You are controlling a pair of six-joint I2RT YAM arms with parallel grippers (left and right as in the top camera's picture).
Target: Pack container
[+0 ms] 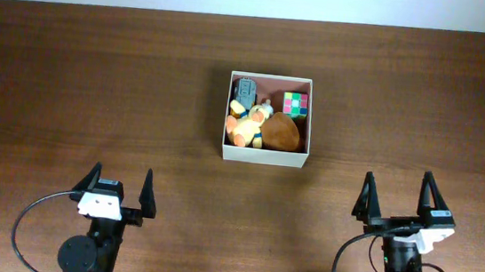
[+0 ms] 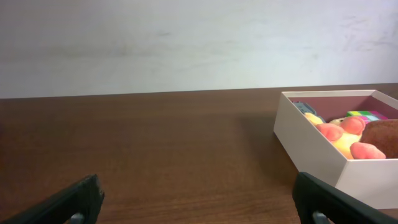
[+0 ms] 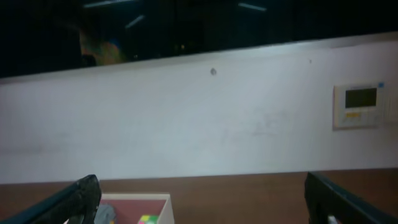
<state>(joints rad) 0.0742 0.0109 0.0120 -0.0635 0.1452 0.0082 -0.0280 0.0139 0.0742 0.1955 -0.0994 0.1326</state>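
The container (image 1: 264, 157) is a white-walled square box at the table's middle back. Inside lie an orange and yellow plush toy (image 1: 245, 127), a brown rounded toy (image 1: 280, 132), a colourful puzzle cube (image 1: 295, 104) and a dark grey toy (image 1: 245, 90). My left gripper (image 1: 120, 188) stands open near the front left, well short of the box, nothing between its fingers. At the front right my right gripper (image 1: 399, 194) is open and empty too. The left wrist view has the container (image 2: 311, 144) on its right with the plush toy (image 2: 346, 135) showing. In the right wrist view the container (image 3: 163, 203) peeks up at lower left.
Brown wooden table (image 1: 95, 86) all around the box. A pale wall (image 2: 186, 43) runs behind the table's far edge. A wall panel with a small screen (image 3: 359, 105) hangs on it in the right wrist view. Black cables loop beside both arm bases.
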